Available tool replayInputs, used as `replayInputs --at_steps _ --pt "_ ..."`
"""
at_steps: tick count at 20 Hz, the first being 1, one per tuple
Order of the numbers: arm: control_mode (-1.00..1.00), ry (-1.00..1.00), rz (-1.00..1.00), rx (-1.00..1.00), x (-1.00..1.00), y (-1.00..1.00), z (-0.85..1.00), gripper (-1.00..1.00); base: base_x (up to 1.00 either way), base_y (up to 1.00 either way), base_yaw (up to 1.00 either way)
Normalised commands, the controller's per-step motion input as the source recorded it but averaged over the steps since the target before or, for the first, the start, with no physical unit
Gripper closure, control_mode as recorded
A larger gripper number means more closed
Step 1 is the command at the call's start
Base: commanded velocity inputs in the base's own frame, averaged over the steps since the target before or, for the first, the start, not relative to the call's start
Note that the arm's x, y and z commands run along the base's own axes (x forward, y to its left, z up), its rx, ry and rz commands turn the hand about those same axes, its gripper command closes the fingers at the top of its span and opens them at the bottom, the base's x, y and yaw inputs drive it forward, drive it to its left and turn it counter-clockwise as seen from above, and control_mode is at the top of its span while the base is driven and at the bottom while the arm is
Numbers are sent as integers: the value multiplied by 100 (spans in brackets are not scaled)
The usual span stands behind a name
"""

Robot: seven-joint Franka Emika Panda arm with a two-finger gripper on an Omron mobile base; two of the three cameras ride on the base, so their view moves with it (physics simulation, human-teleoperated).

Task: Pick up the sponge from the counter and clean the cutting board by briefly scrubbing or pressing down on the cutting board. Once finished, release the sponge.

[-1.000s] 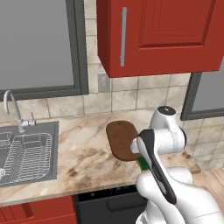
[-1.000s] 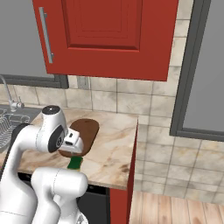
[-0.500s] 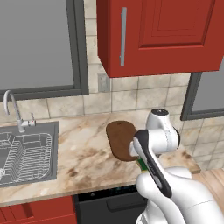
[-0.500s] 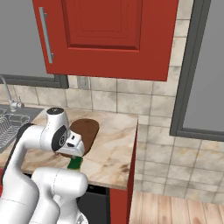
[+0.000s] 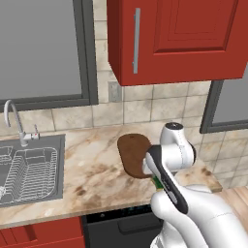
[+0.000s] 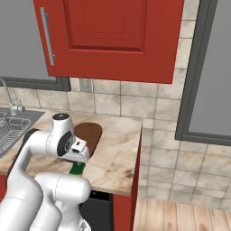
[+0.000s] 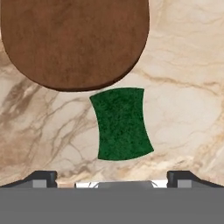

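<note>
Claw (image 7: 112,177): spread wide, nothing gripped, above sponge (image 7: 122,124).
Sponge: on surface (image 7: 183,100), just beside cutting board (image 7: 74,39).
Advice: descent to be kept centred; long sides pinched.

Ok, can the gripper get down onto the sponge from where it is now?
Probably yes. In the hand view the sponge lies alone on the counter, just clear of the cutting board, centred between the open jaws with nothing over it.
</note>
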Motion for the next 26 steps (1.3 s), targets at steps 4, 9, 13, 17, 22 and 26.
replayInputs --at_steps 4,9,13,17,22,26 --pt "-100 0 0 0 16 -4 -27 -100 0 0 0" --pt "-100 0 0 0 11 -1 -27 -100 0 0 0" --pt "-100 0 0 0 -7 0 -43 -100 0 0 0" --pt "-100 0 0 0 -17 0 -46 -100 0 0 0" --pt "-100 0 0 0 -24 -5 -37 -100 0 0 0" --pt "-100 -7 0 0 -29 -20 -23 -100 0 0 0"
